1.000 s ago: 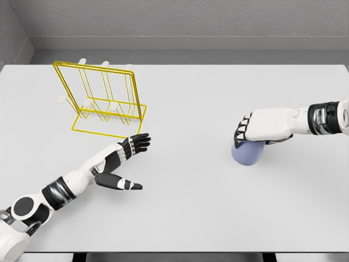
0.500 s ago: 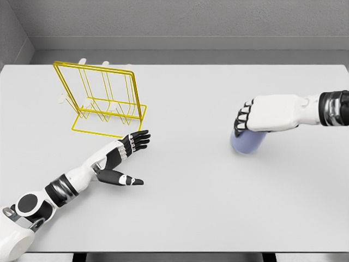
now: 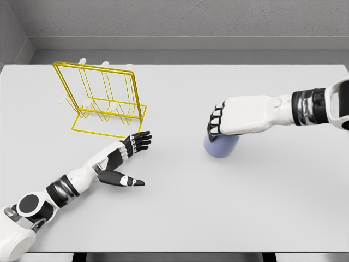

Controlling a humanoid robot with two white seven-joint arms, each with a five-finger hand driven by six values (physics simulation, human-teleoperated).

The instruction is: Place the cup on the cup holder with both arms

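A pale blue cup (image 3: pixel 222 146) shows under my right hand (image 3: pixel 217 131), whose fingers curl over its top and grasp it, right of the table's middle. The hand hides the cup's upper part. The yellow wire cup holder (image 3: pixel 103 98) stands upright at the back left of the white table (image 3: pixel 180 202), with white pegs on its far side. My left hand (image 3: pixel 132 158) lies low over the table just in front of the holder, palm turned inward, fingers spread, holding nothing.
Grey walls close off the back of the table. The table's front edge runs along the bottom of the view.
My right hand has carried the cup leftward toward the table's middle. The left hand has barely shifted.
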